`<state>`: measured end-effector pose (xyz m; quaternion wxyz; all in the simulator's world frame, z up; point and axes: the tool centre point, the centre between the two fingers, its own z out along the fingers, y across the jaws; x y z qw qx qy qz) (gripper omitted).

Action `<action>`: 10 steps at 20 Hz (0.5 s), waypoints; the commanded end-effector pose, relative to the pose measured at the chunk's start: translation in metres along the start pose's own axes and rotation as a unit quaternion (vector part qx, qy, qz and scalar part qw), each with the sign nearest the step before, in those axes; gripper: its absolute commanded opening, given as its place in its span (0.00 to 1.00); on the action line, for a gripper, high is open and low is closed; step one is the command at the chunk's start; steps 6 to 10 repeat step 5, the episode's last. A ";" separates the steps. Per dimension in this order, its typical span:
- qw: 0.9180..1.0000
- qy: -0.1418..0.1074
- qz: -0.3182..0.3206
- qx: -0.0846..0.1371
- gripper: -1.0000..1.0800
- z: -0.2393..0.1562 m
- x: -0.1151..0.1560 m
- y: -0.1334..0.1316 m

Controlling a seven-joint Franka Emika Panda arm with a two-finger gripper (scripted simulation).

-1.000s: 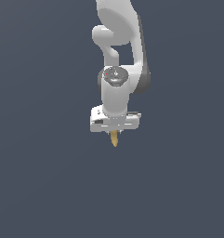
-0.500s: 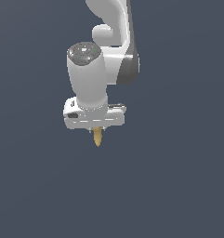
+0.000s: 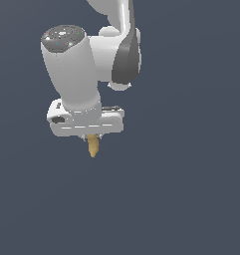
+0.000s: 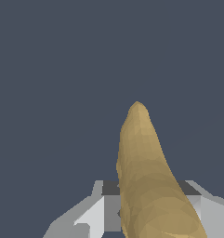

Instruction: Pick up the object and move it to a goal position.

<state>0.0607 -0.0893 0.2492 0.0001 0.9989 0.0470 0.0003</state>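
The object is a small tan-yellow tapered piece. It hangs point down from under my white gripper, in the middle left of the exterior view. The fingers are mostly hidden behind the gripper body there. In the wrist view the object fills the middle, its tapered tip pointing away from the camera, with grey fingers close on both sides of it. The gripper is shut on the object and holds it in the air.
The white arm with a dark joint cover rises to the top of the exterior view. Everything around is a plain dark blue-grey background with no other objects or edges visible.
The arm has moved toward the exterior view's left and looks larger, closer to the camera. The object stays held in the gripper, still point down.
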 end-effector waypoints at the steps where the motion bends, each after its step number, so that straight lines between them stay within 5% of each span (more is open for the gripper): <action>1: 1.000 0.000 0.000 0.000 0.00 -0.004 0.002 0.003; 10: 1.000 0.000 0.000 0.000 0.00 -0.005 0.003 0.004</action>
